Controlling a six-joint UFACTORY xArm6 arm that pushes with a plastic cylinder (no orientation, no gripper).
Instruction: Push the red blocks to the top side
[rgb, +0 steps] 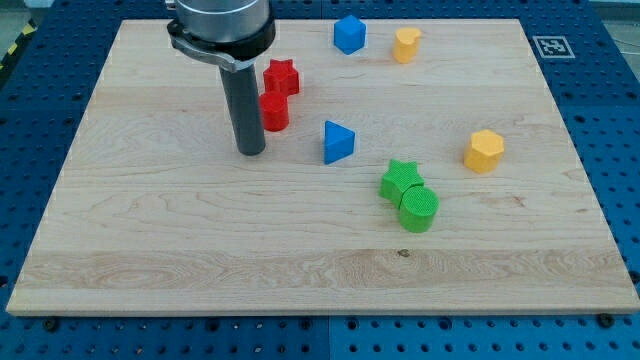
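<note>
A red star block (282, 76) lies near the view's top, left of centre. A red cylinder block (274, 111) sits just below it, nearly touching it. My tip (251, 152) rests on the board just below and left of the red cylinder, close to it. The dark rod rises from the tip to the arm's mount at the view's top edge and hides a little of the board behind it.
The wooden board (150, 230) also holds a blue block (349, 34) and a yellow block (406, 44) at the top, a blue triangular block (338, 141) in the middle, a yellow hexagon block (484, 150) at the right, and a green star (399, 180) touching a green cylinder (418, 209).
</note>
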